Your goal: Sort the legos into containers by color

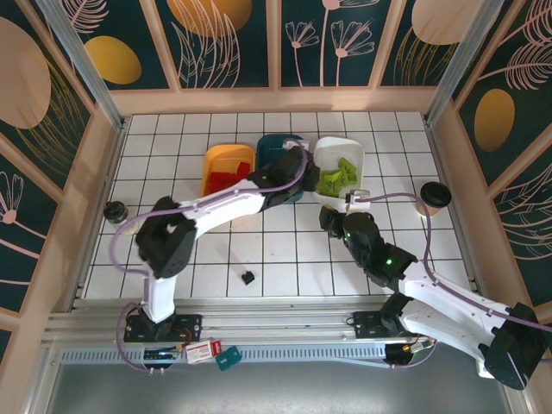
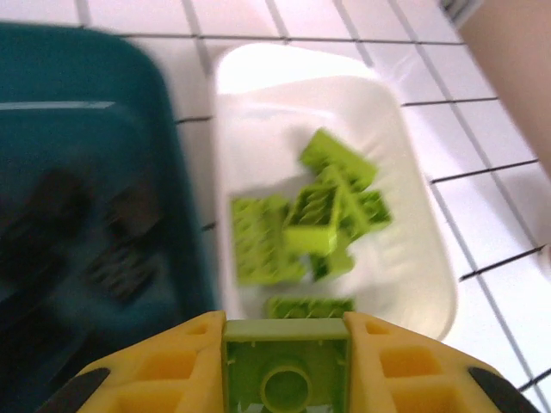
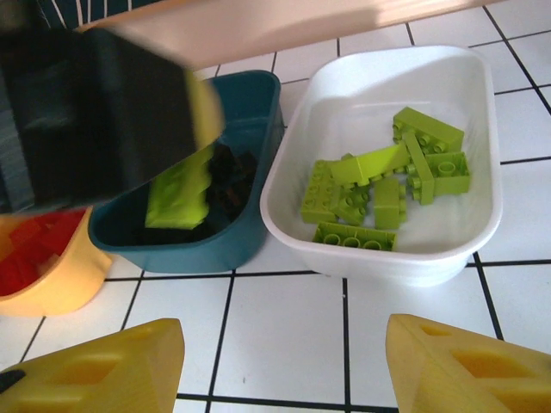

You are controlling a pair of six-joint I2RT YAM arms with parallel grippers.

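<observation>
The left wrist view gives the grip up close: the left hand [image 2: 286,337] pinches a lime brick [image 2: 286,379] between yellow fingers [image 2: 155,379], its hollow underside with a round tube facing the camera; beyond it the glossy white tub [image 2: 422,284] holds a heap of studded lime bricks [image 2: 314,219]; at the left, the dark teal tub [image 2: 103,129] holds blurred black bricks [image 2: 120,258]. The right wrist view shows that pinched brick against the teal tub's inside; there the right hand [image 3: 284,335] is spread wide, nothing between its fingers, over the white tiled worktop [image 3: 405,292]; the orange tub [image 3: 52,275] with red bricks [image 3: 21,258] sits at lower left. From above, a lone black brick [image 1: 247,277] lies lower middle, well apart from the tubs.
</observation>
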